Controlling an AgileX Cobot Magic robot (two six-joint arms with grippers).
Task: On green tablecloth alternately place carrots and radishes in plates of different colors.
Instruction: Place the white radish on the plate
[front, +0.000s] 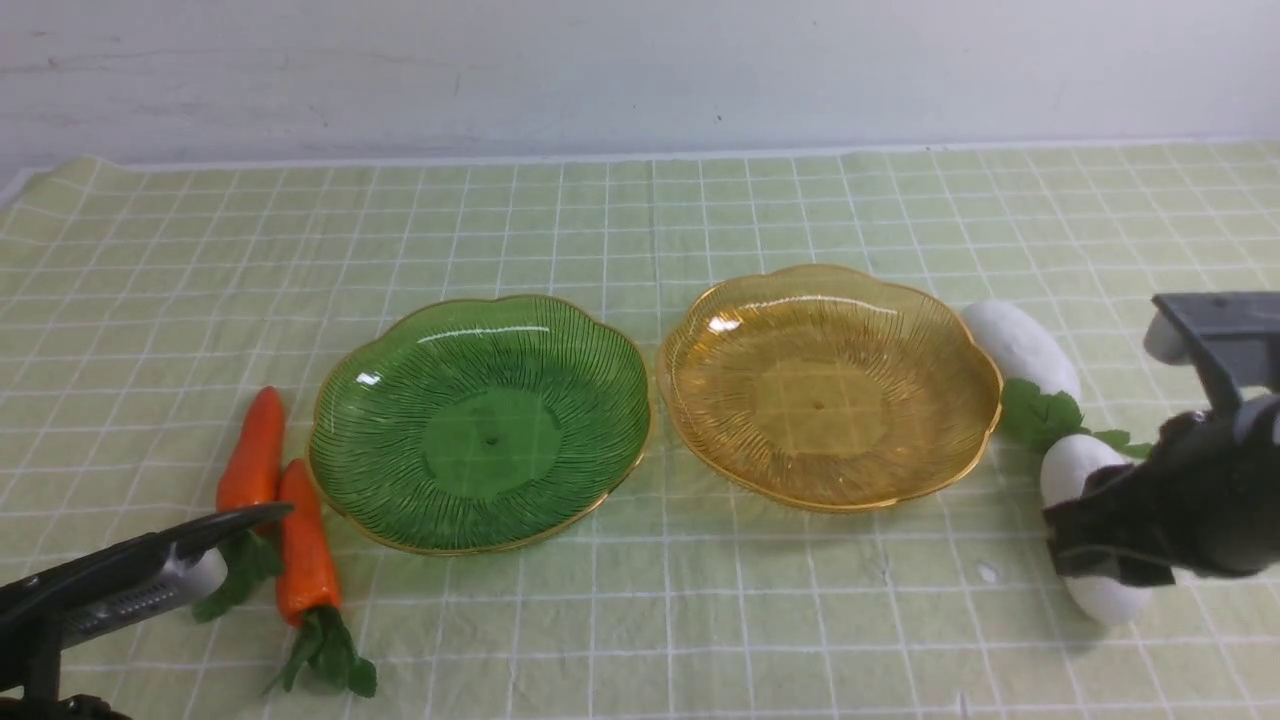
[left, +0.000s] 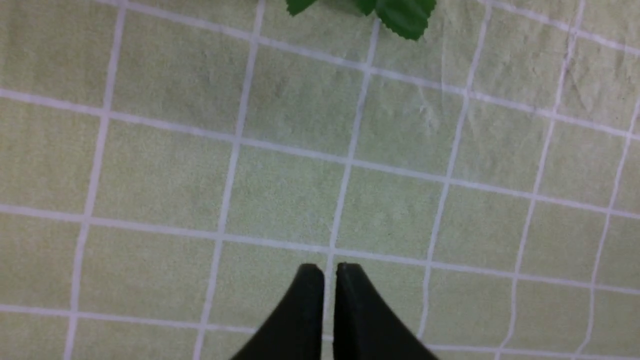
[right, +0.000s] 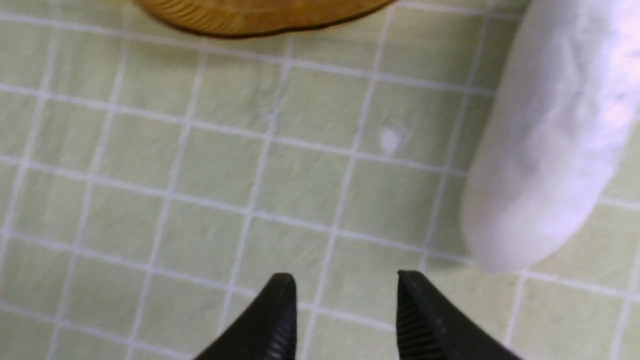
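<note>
On the near right, the right tool (right: 344, 278) hangs parted and empty beside a radish (right: 545, 150) (left tool (left: 327, 270) pinched closed) — seemingly the pickup step; next it must straddle the radish.

left end effector (left: 330, 271) closed | green tablecloth (left: 280, 190) beneath | green leaf (left: 405, 15) apart

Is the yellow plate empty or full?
Empty. The yellow plate shows only its bare ribbed bottom; a white radish lies beside it on the cloth.
</note>
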